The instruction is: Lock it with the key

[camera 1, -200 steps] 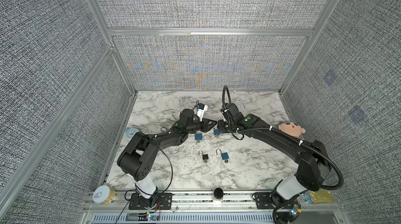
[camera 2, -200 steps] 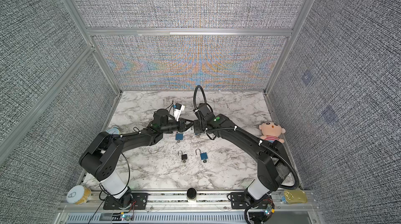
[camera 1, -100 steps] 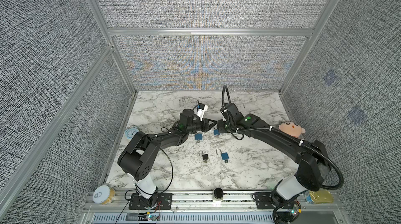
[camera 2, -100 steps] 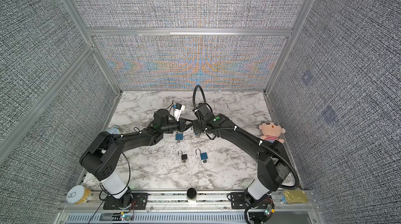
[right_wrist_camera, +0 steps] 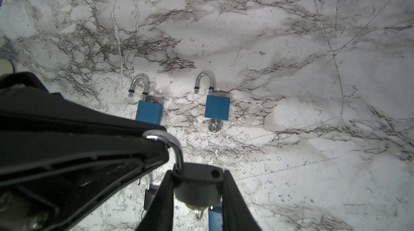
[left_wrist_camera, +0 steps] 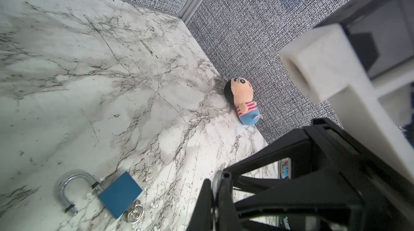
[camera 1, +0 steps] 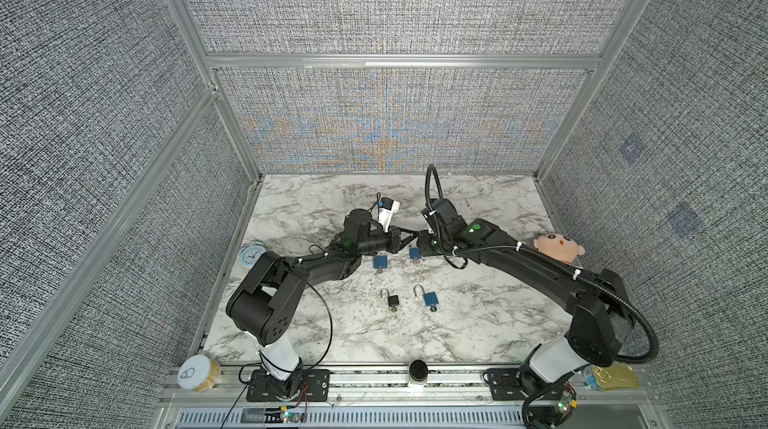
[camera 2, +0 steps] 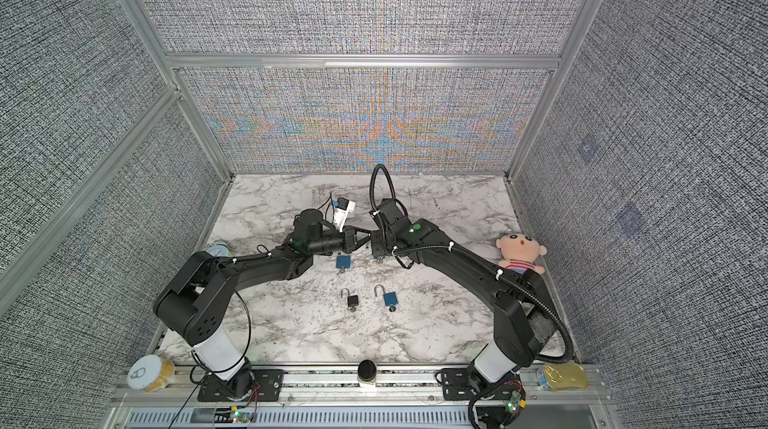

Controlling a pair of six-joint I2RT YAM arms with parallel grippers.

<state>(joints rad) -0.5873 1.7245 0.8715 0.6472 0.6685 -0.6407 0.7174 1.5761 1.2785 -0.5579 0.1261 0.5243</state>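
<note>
Right tool (right_wrist_camera: 197, 175) was closed partway across the body of a grey padlock (right_wrist_camera: 197, 181), gripping both sides and holding it up off the worktop (camera 1: 332, 343), slightly toward 12 o'clock from centre. This probably fixed the body so the other arm could work on it. Left tool (left_wrist_camera: 216, 188) came in from 9 o'clock, tips pinched fully together on the silver shackle (right_wrist_camera: 177, 149), meeting the right tool nose to nose. The shackle was not seated: one leg sat in the body, its free end was buried in the left tool, and the empty shackle hole (right_wrist_camera: 215, 174) showed on the body top, so the padlock was open. Judged step: swing the shackle over that hole, then press it in. Pinching near the bend would give leverage for that. A silver key ring (right_wrist_camera: 199, 213) hung under the body, likely on the key in the keyway, though the key blade was hidden. Four spare locks lay flat with open shackles toward 12 o'clock. A first blue padlock (camera 1: 381, 273) and a second blue padlock (camera 1: 415, 253) lay just toward 6 o'clock of the tools. A black padlock (camera 1: 392, 300) and a third blue padlock (camera 1: 431, 298) lay further toward 6 o'clock. A plush doll (camera 1: 559, 246) sat at the 3 o'clock edge, well apart. Risk: the shackle end could miss the hole if the body twists in the grip.
</note>
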